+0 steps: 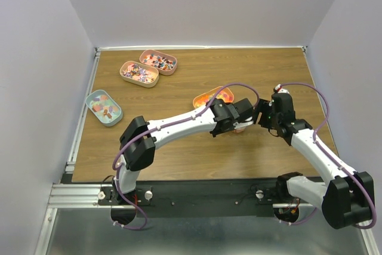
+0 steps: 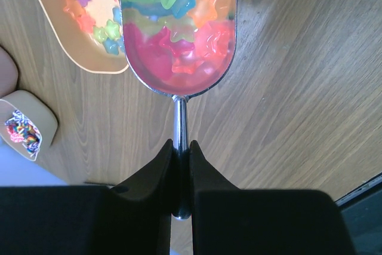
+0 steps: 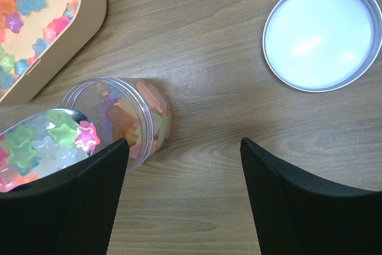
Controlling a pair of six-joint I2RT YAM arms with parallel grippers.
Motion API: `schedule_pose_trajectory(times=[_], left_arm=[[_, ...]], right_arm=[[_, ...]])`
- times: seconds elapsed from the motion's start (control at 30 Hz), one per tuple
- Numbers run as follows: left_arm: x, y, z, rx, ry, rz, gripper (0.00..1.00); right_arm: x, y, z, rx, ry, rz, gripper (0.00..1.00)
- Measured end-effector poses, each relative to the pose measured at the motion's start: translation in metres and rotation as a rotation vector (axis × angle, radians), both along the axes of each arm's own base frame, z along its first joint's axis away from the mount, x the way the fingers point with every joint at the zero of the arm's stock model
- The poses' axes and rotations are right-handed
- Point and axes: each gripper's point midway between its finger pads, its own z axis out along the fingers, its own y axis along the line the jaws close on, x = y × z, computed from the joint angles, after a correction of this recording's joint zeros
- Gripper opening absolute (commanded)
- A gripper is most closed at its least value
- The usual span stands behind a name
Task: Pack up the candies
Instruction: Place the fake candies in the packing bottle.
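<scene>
L gripper [image 2: 181, 148] pinches scoop [image 2: 180, 114] handle; R gripper [image 3: 184, 147] wide open.

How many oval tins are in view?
4. A pink tin and a tan tin side by side at far left; a teal tin nearer, by the left edge; an orange tin in the middle, partly under the left arm. More may be hidden.

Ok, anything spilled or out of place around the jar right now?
Nothing stands out. The left gripper holds the scoop full of candies, none loose on the table. The jar is open, its lid lying apart from it.
</scene>
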Motion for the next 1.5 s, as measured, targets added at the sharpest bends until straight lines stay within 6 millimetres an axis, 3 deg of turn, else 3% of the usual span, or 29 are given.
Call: schedule_pose_trajectory(times=[0.33, 1.5], left_arm=[[0.0038, -0.0023, 0.0086, 0.032, -0.077, -0.001, 0.0], [-0.0001, -0.0086, 0.0021, 0.159, -0.199, -0.062, 0.0]], right_arm=[[0.0005, 0.0001, 0.0011, 0.002, -0.01, 0.0, 0.82], [-0.0007, 0.0001, -0.0016, 0.007, -0.007, -0.005, 0.82]])
